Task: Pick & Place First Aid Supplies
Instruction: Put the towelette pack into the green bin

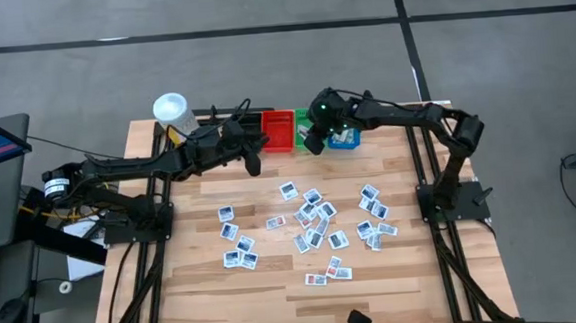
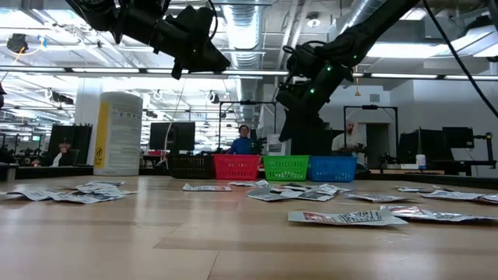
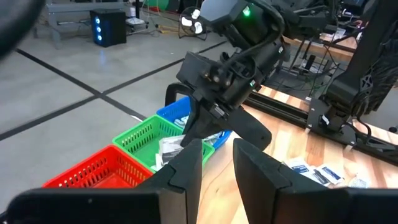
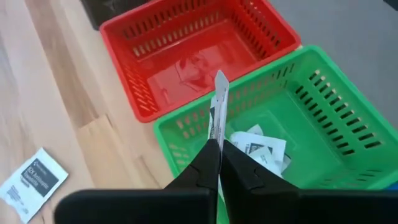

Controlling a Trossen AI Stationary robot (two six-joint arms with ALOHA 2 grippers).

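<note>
Right pincer (image 4: 219,163), clamped on a packet (image 4: 217,109) held edge-up, hangs above the green bin's (image 4: 336,118) near rim; the bin floor lies toward 1 o'clock, probably just ahead. Left pincer (image 3: 217,163), fingers apart, waits short of the red bin (image 3: 93,171), empty.

Open-plan lab, exposed ceiling ducts (image 2: 257,31), monitors (image 2: 173,136), seated person (image 2: 243,141)

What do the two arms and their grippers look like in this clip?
Both arms are dark with black cables along them. The right gripper has a blocky black head with a green light; its fingers are dark and tapered. The left gripper's fingers are flat black.
</note>
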